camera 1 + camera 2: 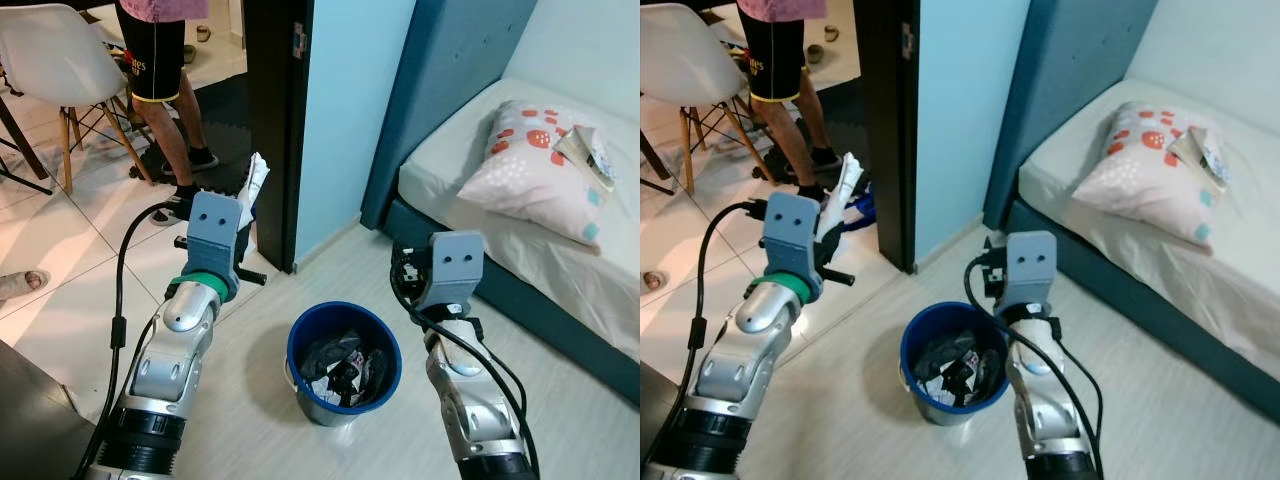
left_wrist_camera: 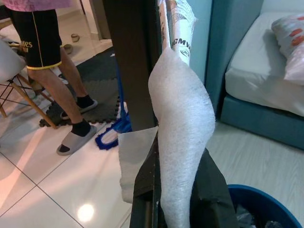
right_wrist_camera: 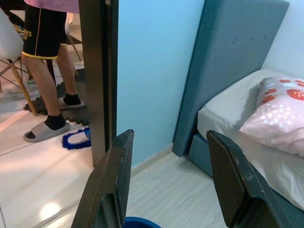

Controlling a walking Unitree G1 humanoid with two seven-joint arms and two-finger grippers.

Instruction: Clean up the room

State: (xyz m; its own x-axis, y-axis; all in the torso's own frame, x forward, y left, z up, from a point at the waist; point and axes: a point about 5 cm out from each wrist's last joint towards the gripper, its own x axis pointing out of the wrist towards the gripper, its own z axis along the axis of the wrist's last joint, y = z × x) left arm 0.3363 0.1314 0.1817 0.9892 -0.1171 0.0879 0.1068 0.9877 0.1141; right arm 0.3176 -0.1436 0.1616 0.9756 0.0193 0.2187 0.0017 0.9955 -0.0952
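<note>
The left end effector [image 1: 243, 205], clamped on probably a white paper roll [image 1: 255, 185], stands upper-left of the round blue plastic bin [image 1: 343, 357].

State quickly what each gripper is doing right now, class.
Left gripper: shut on white paper trash.
Right gripper: open, holding nothing, to the right of the blue bin.

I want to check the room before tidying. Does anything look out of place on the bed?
Yes. A folded paper or booklet lies on the pillow, near its far corner, where it does not belong. The pillow itself sits askew on the mattress.
</note>
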